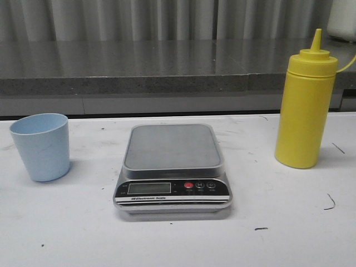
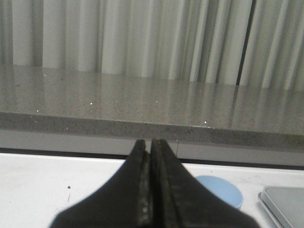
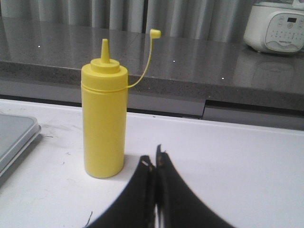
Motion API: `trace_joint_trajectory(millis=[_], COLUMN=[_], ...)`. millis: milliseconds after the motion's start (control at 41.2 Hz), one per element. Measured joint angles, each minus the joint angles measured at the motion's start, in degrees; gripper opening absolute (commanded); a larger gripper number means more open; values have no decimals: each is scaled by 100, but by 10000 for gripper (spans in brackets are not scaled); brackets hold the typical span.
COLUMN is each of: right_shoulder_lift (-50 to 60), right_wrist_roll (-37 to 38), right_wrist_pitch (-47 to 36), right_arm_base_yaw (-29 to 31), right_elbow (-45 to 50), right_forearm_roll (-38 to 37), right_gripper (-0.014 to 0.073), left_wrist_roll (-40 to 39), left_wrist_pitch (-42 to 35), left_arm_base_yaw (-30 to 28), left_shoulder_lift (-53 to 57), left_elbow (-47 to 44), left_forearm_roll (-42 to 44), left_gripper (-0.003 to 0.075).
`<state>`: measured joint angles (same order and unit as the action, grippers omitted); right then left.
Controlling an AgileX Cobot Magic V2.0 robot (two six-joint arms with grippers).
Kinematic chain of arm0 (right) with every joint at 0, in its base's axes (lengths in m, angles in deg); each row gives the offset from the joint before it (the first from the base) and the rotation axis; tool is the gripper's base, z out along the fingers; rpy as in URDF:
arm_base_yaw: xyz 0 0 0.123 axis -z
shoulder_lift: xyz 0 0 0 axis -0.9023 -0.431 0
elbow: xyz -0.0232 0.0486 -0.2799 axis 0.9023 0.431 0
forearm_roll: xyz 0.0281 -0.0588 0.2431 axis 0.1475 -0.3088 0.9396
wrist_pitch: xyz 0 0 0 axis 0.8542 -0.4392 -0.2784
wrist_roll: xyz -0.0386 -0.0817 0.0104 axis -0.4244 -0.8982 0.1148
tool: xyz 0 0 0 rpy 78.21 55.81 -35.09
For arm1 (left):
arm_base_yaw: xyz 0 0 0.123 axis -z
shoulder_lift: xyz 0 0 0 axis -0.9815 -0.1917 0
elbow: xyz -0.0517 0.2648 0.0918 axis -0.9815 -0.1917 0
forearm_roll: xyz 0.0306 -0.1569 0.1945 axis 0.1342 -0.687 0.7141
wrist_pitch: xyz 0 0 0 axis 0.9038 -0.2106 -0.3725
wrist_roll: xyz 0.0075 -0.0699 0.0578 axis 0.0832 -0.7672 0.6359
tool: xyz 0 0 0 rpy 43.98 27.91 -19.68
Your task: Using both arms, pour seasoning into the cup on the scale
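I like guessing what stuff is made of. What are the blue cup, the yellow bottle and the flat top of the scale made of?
The cup looks like plastic: matte, pale blue, thin rim. The bottle looks like soft plastic too: opaque yellow with a dull sheen and a thin bendy cap strap. The scale top looks like brushed metal, probably steel: grey with a soft reflection. Its front panel looks like glossy black plastic.

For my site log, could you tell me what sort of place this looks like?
Probably a kitchen-style test bench: a digital scale on a white table, a grey stone-like counter behind it, and what looks like a rice cooker in front of curtains.
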<state>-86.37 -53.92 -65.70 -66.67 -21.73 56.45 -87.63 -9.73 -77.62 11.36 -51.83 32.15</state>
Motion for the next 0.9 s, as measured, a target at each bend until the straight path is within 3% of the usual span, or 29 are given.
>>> trace_joint_trajectory(millis=[243, 534, 680, 898], right_shoulder_lift=[0, -1068, -1756, -2625], right_wrist_roll=[0, 0, 0, 0], right_wrist_pitch=[1069, 2344, 2756, 3197], right_arm_base_yaw=[0, 0, 0, 0], right_elbow=[-1334, -2844, -3181, -3196], right_forearm_roll=[9, 9, 9, -1], right_gripper=[-122, -122, -122, -122], left_wrist_roll=[0, 0, 0, 0], left_wrist_pitch=[267, 1979, 2921, 3759], left_arm_base_yaw=[0, 0, 0, 0], left_shoulder_lift=[0, -796, -1476, -2229], left_elbow=[793, 2668, 3344, 3437], left_forearm_roll=[0, 0, 0, 37], left_gripper=[-20, -20, -20, -20])
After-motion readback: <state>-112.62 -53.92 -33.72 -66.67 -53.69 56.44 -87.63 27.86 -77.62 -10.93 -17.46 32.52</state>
